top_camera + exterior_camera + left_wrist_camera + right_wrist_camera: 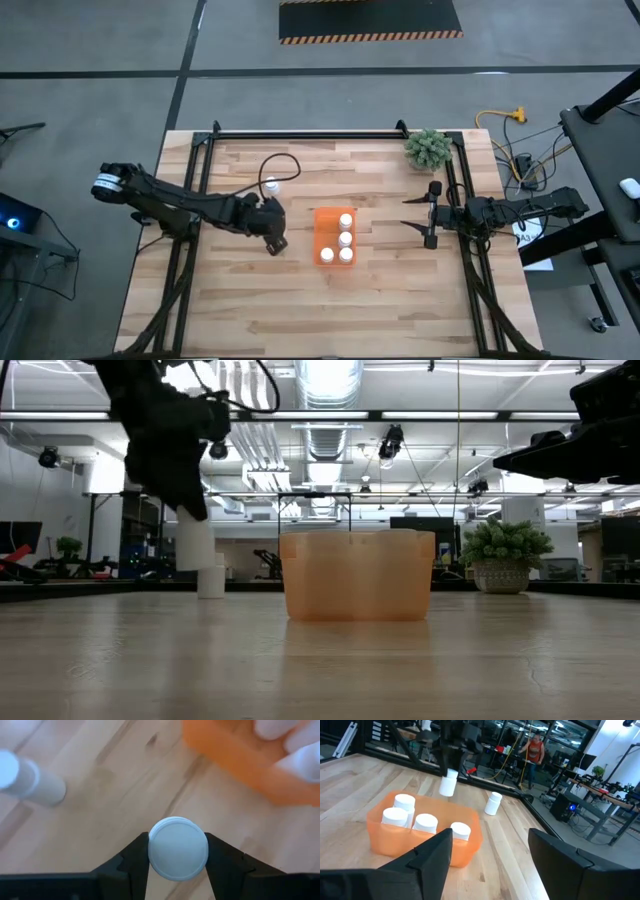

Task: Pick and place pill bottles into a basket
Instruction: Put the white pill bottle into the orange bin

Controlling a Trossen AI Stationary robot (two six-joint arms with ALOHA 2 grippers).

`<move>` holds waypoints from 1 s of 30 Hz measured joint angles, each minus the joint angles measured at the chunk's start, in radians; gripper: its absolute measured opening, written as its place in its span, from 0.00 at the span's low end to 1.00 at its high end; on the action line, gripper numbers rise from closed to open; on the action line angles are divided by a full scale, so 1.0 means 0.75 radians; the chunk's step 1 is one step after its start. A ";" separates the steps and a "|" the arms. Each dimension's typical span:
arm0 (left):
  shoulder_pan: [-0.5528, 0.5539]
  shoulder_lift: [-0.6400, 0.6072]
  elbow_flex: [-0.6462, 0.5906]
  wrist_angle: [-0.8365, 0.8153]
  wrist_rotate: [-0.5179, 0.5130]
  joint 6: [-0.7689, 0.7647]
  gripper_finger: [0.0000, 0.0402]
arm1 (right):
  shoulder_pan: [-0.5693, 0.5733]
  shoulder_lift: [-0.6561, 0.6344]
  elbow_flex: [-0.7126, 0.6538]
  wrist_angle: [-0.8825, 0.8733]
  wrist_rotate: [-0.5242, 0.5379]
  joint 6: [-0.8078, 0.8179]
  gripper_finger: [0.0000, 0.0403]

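A wooden table [250, 300] holds an orange basket [325, 238] at its centre, with four white pill bottles showing inside it in the right wrist view, standing upright. The left gripper [177, 852] pinches another pill bottle [177, 848] between its two dark fingers, lifted off the table just left of the basket, seemingly ready to carry it in. One loose pill bottle [271, 186] stands on the table farther back, well apart from the basket. The right gripper [418, 225] waits at the table's right side, its fingers spread and empty.
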 joint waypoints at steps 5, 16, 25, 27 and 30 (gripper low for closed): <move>0.000 0.019 0.079 0.012 0.003 0.090 0.36 | -0.001 0.000 0.000 0.000 0.000 0.002 0.63; -0.003 0.287 0.316 0.035 0.002 0.365 0.36 | -0.001 -0.001 0.001 0.000 -0.001 -0.001 0.62; -0.030 0.391 0.436 -0.005 -0.055 0.407 0.36 | 0.000 -0.001 0.001 0.000 0.000 0.002 0.63; -0.038 0.383 0.444 -0.007 -0.077 0.400 0.36 | 0.000 0.000 0.001 0.000 0.000 0.001 0.62; -0.045 0.374 0.455 -0.010 -0.086 0.400 0.36 | 0.000 -0.001 0.001 0.000 -0.001 0.002 0.62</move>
